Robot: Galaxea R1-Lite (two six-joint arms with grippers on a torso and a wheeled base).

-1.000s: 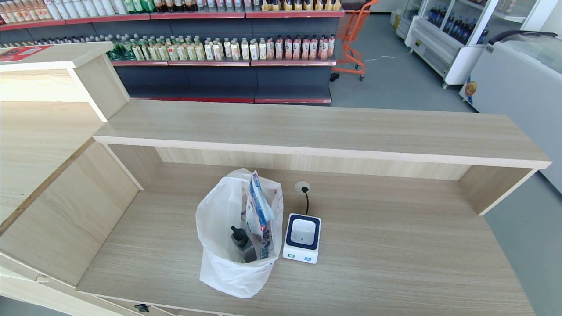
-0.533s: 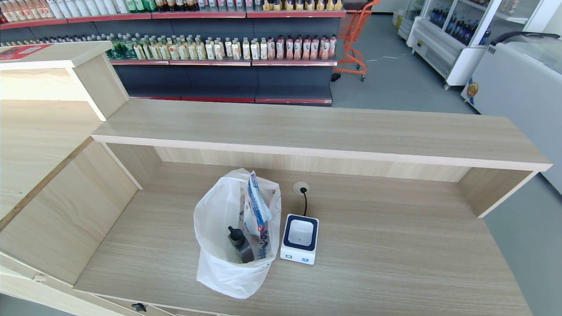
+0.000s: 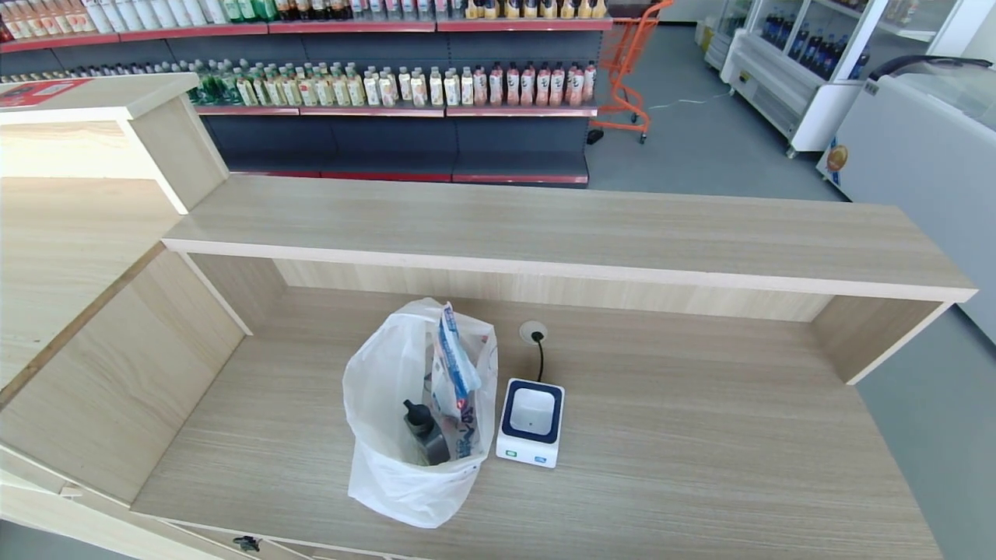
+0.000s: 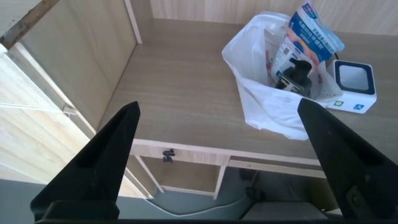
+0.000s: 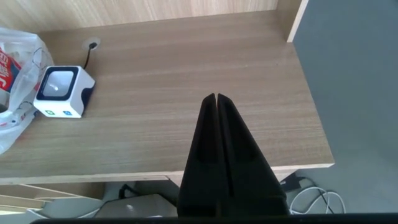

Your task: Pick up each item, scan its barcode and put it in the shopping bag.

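Shopping bag stands on the near part of the counter, with a dark bottle and a blue-white packet inside. Nearest the robot, left gripper is spread wide and empty; right gripper is pinched closed and empty. Both are short of the counter edge. Risks: bag is limp and the tall packet leans over the rim toward the scanner just beside it, so a nudge could tip it out or collapse the bag. Farther back, scanner cable could snag.

Bag (white, open) holds bottle, packet; scanner beside.
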